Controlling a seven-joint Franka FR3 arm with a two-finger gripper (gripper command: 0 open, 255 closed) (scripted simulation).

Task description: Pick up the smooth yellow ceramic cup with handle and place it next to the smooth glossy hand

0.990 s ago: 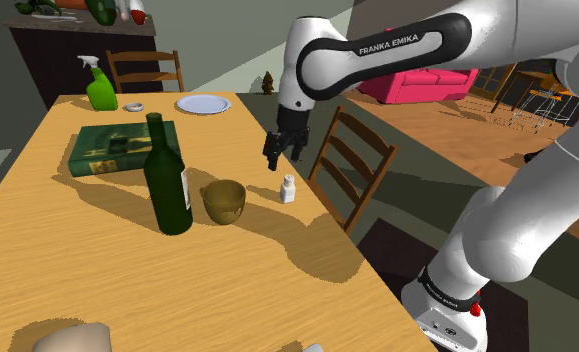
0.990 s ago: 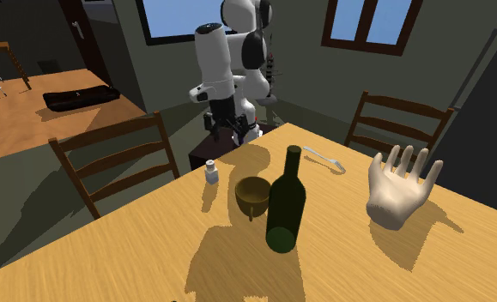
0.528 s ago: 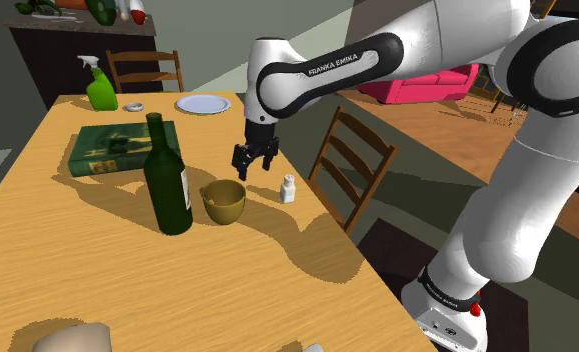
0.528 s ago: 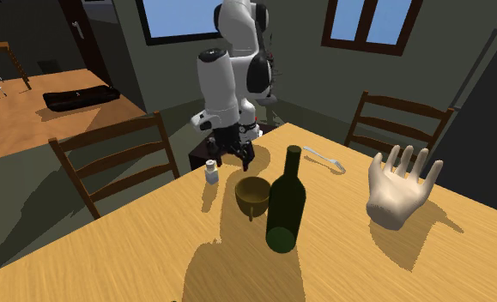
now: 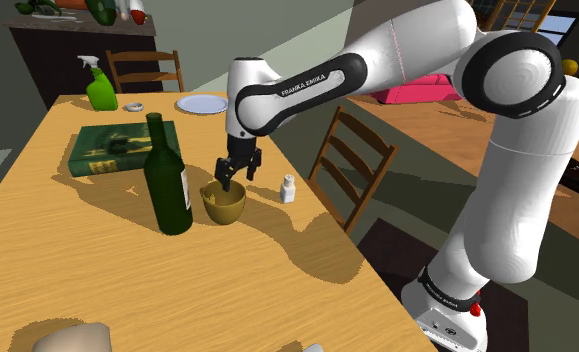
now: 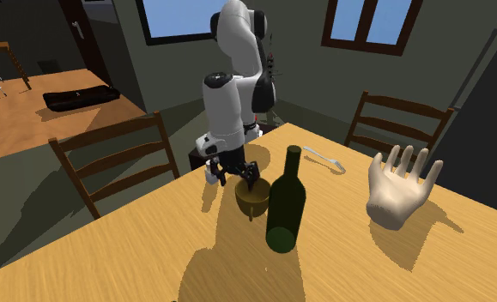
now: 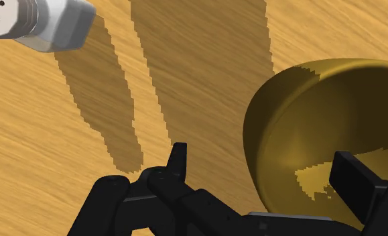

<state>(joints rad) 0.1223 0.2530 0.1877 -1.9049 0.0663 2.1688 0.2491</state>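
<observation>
- Brown wood is covering the tabletop [image 5: 277, 290], which is sitting in a dim room with windows and wooden chairs around it.
- One second ago the gripper [image 5: 222, 181] was hanging high up, out past the tabletop's edge near a chair. Now it is sitting low, right at the rim of the yellow cup [image 5: 224, 206].
- I think that is meaning the reaching part is nearly done and the grabbing part is coming next.
- The yellow cup [image 6: 253, 199] is standing upright on the tabletop, just beside the green bottle [image 5: 167, 185] and near the small white shaker [image 5: 288, 188]. It is sitting in the same spot as before.
- The gripper [image 7: 263, 161] is standing open, fairly wide. In the wrist view one finger is hanging over the inside of the yellow cup [image 7: 319, 121] and the other is hanging outside it, so the cup's wall is sitting between them.
- The gripper is not squeezing the wall yet, so it is holding nothing.
- The shiny hand [image 6: 399, 193] is standing upright past the green bottle, well apart from the yellow cup, so the cup is waiting for a trip over there.
</observation>
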